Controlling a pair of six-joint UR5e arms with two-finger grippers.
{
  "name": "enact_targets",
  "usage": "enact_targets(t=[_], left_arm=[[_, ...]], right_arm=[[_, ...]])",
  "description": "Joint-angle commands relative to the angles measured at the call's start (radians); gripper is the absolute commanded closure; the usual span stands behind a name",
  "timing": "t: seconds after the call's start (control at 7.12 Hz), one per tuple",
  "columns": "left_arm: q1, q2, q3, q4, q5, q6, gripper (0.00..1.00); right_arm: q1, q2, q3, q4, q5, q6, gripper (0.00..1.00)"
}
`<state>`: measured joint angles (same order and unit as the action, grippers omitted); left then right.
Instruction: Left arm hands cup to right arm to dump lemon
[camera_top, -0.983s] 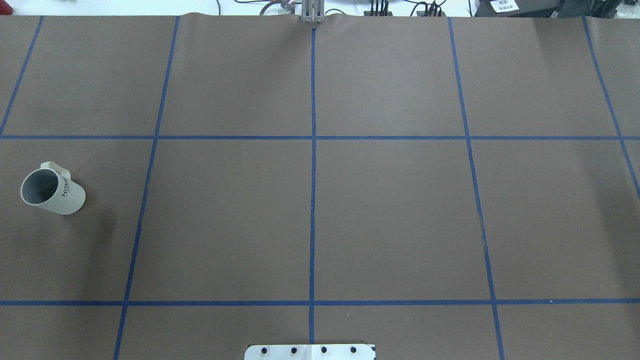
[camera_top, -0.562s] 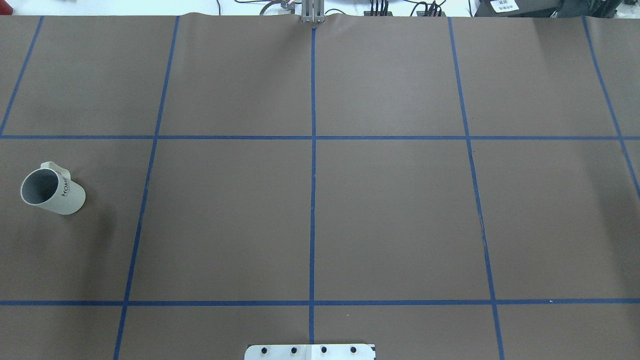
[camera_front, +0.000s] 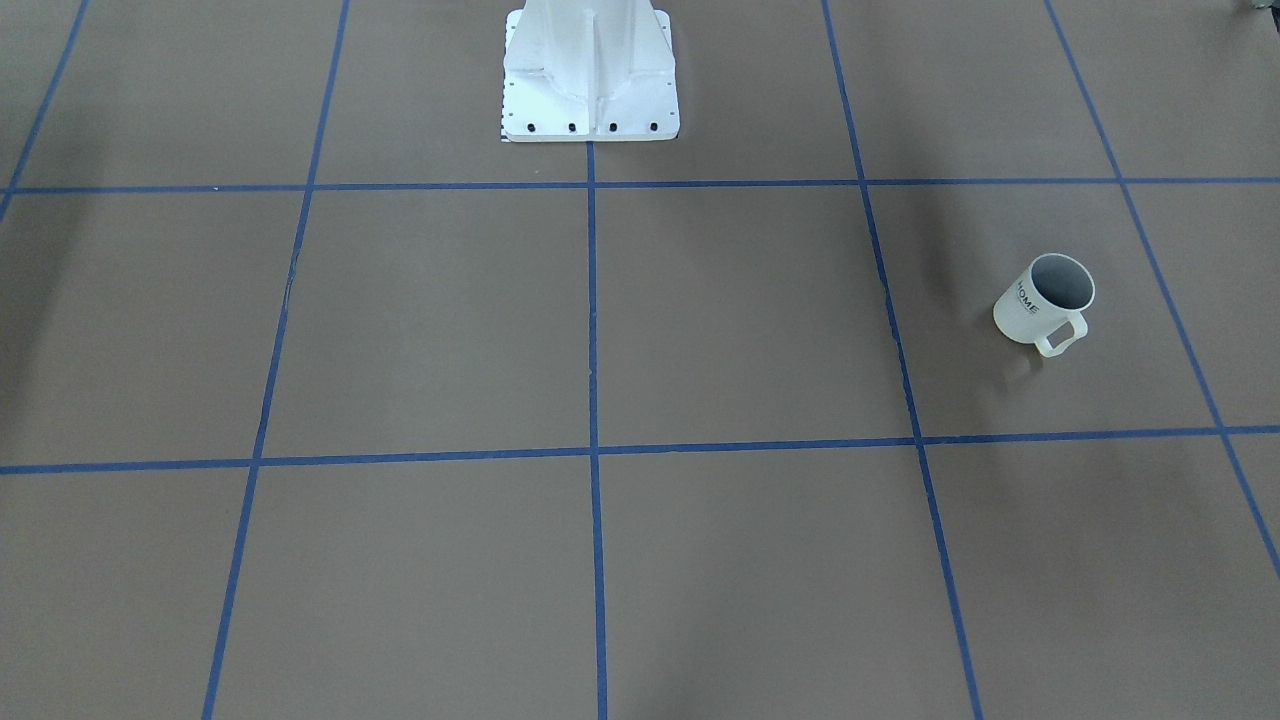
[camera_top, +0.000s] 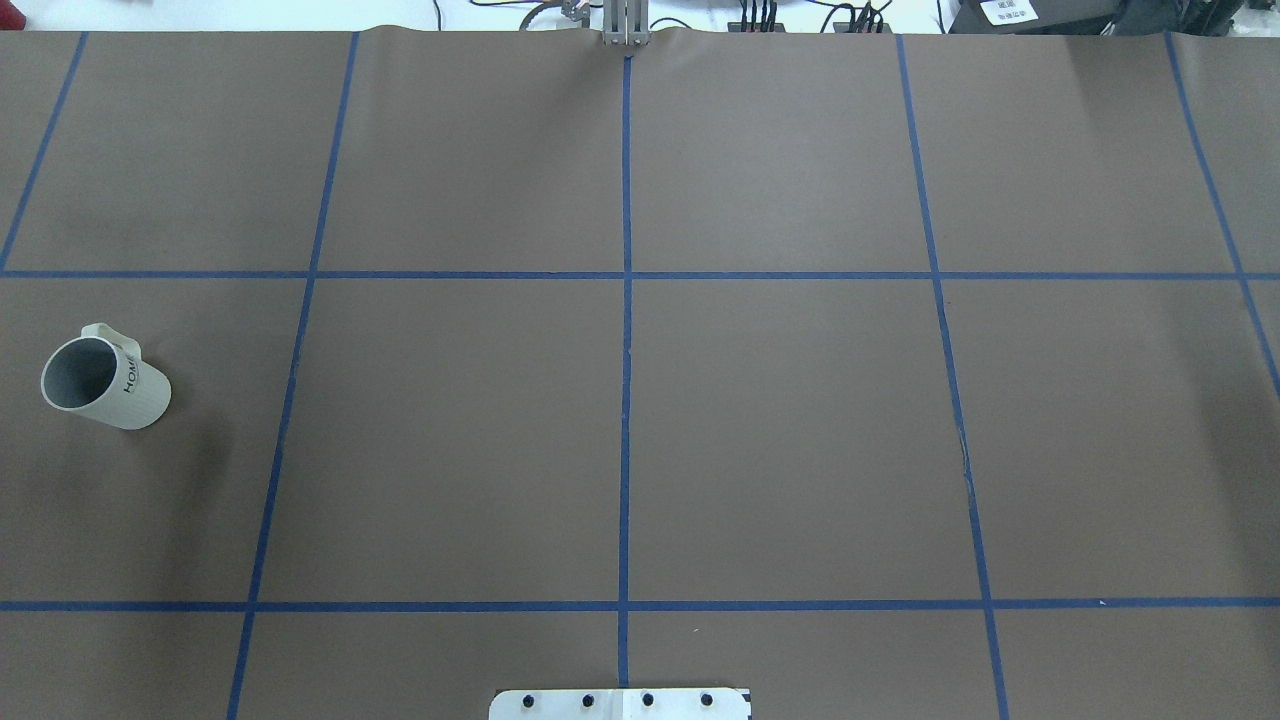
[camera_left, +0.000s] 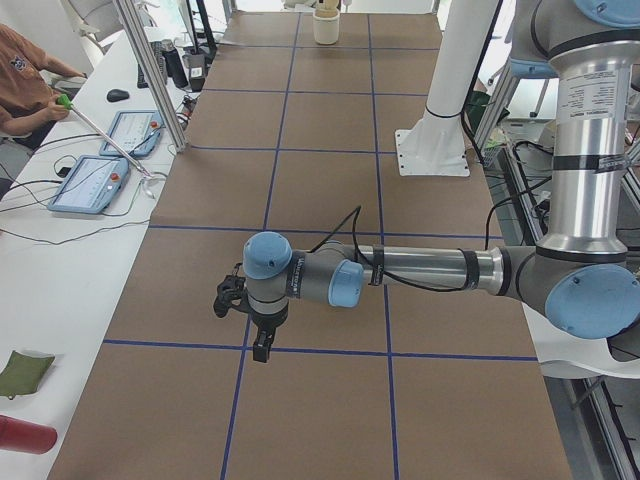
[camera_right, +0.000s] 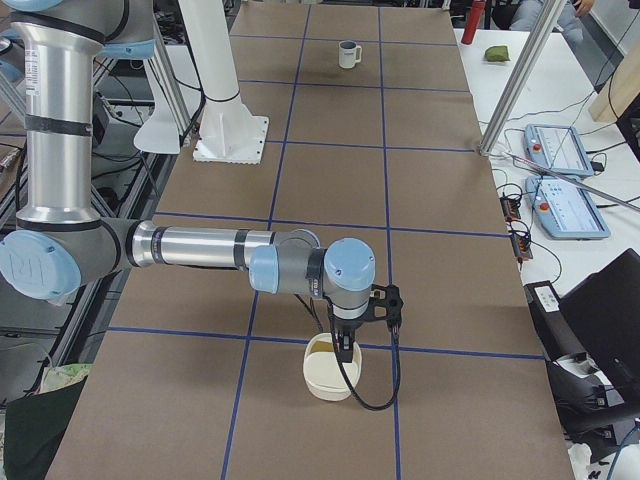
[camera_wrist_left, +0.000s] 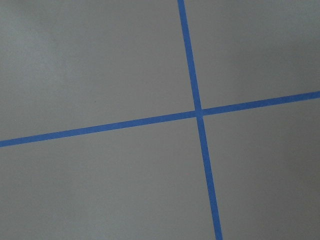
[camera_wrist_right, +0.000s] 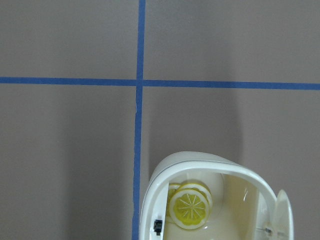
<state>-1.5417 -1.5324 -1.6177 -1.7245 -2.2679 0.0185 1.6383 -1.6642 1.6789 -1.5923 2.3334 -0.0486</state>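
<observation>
The cup (camera_top: 105, 385), a cream-white mug lettered "HOME", stands alone at the table's left side, handle towards the far edge; it also shows as the cup (camera_front: 1043, 300) and the cup (camera_right: 348, 53). Its inside shows only grey. A lemon (camera_wrist_right: 190, 206), as yellow slices, lies in a cream-white container (camera_wrist_right: 160, 190) right under my right wrist. My right gripper (camera_right: 345, 350) hangs just above that container (camera_right: 330, 375); I cannot tell if it is open or shut. My left gripper (camera_left: 262, 345) hovers over bare table, far from the cup, its state unclear.
Blue tape lines (camera_top: 625, 400) divide the brown table into squares. The robot's white base (camera_front: 590, 75) stands at mid-table edge. Control pendants (camera_left: 105, 170) and a seated person (camera_left: 25, 85) are beside the table. Aluminium posts (camera_right: 520, 75) stand at its edge.
</observation>
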Motion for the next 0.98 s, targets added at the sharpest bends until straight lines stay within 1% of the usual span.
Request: enact_targets(t=[0.0,0.56,0.7,0.84], left_arm=[[0.000,0.000,0.005,0.000,0.002,-0.002,0.00],[0.002,-0.012,0.039,0.000,0.001,-0.015,0.00],[0.002,-0.015,0.044,-0.003,0.001,-0.076,0.00],[0.002,-0.015,0.044,-0.003,0.001,-0.083,0.00]], right_arm=[[0.000,0.001,0.001,0.000,-0.011,0.047,0.00],[0.000,0.003,-0.002,0.000,-0.014,0.052,0.00],[0.000,0.003,-0.002,0.000,-0.022,0.053,0.00],[0.000,0.003,-0.005,0.000,-0.023,0.055,0.00]])
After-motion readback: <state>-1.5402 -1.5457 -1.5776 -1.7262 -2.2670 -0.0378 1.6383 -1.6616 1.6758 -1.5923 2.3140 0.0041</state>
